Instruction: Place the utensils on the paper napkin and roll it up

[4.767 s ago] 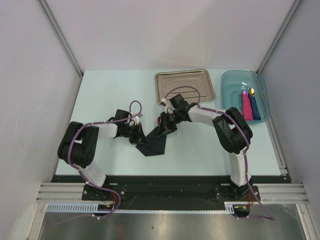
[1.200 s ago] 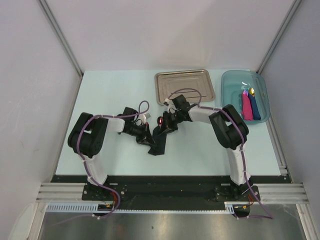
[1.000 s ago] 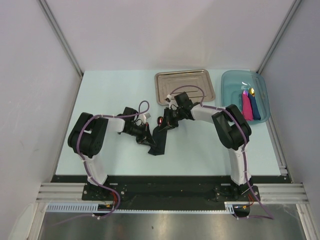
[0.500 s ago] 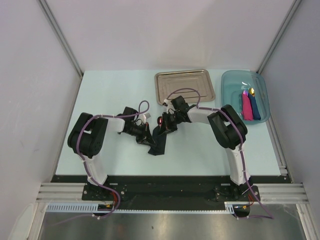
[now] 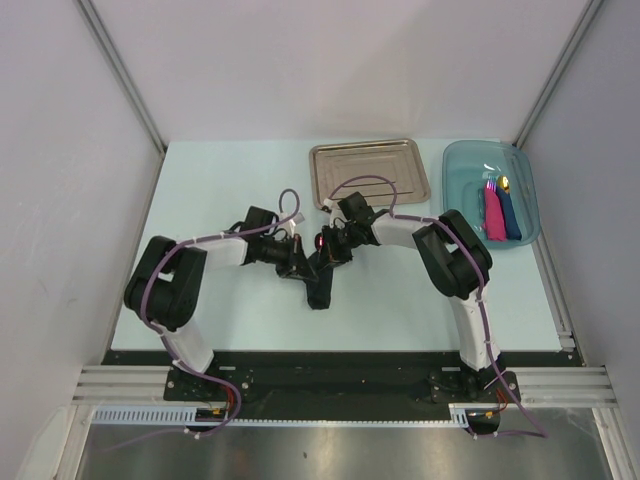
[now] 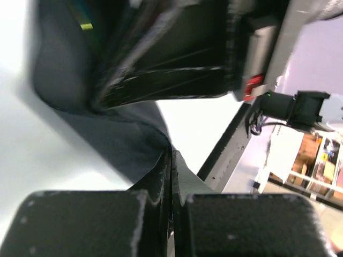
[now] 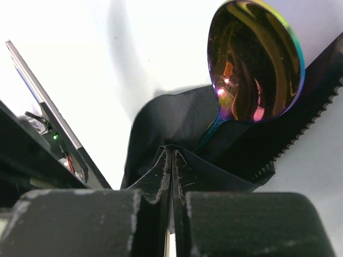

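Observation:
The black paper napkin lies folded into a narrow strip at the table's middle, wrapped round the utensils. The spoon's shiny orange-red bowl sticks out of its far end, also seen from above. The napkin's dark zigzag-cut edge lies beside it. My left gripper is shut on a fold of the napkin. My right gripper is shut on the napkin's edge just below the spoon bowl. The two grippers nearly touch.
A steel tray lies at the back centre. A blue-green plastic bin at the back right holds a pink roll and a dark blue roll with utensil tips showing.
The left gripper has moved right towards the right gripper and its arm has swung inward. The napkin has become narrower and shifted slightly right. The right gripper has stayed near the spoon bowl.

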You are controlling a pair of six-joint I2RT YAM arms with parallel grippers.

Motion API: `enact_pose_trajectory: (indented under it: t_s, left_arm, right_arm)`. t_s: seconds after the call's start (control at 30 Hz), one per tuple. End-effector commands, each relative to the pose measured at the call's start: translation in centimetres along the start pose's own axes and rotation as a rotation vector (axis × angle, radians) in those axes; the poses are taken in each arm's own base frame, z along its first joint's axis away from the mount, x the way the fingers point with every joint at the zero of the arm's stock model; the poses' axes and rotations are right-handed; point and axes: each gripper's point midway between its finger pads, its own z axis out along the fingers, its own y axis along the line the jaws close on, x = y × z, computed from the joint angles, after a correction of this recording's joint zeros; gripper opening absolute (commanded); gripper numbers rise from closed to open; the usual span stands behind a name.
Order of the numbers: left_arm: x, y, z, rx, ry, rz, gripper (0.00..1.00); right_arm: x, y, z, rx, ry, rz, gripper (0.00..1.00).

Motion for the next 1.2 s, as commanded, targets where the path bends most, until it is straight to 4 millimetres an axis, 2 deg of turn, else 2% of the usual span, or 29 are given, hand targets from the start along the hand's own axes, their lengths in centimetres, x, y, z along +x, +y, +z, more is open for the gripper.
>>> enact_pose_trajectory:
  t_s: [0.0,0.37,0.57,0.7,0.87,0.97,1.17]
  left_arm:
    - [-0.4,-2.9,1.5,0.09,0.005,0.052,0.0]
    - [0.6,-2.3,4.9,0.099,0.048,0.068,0.0]
    - [2.4,0.7,5.7,0.03,0.09,0.02,0.0]
    - [3.3,2.0,5.9,0.0,0.119,0.002,0.0]
    - [3.6,2.9,6.0,-0.019,0.134,0.005,0.0]
    - [3.4,2.6,5.8,-0.013,0.128,0.019,0.0]
    - [3.3,1.9,5.3,-0.007,0.132,0.055,0.0]
  right_arm:
    - [1.7,-4.4,1.3,0.153,0.037,0.021,0.0]
    - [1.6,-4.5,1.4,0.147,0.029,0.041,0.0]
    - [1.4,-4.2,1.0,0.129,0.032,0.051,0.0]
    - [0.6,-2.9,-0.5,0.096,0.034,0.053,0.05]
    - [-1.6,-0.2,-3.9,0.026,-0.009,0.032,0.11]
    - [-2.1,0.5,-5.3,0.017,-0.022,0.009,0.11]
    - [-1.8,-0.2,-5.4,0.018,-0.01,0.028,0.12]
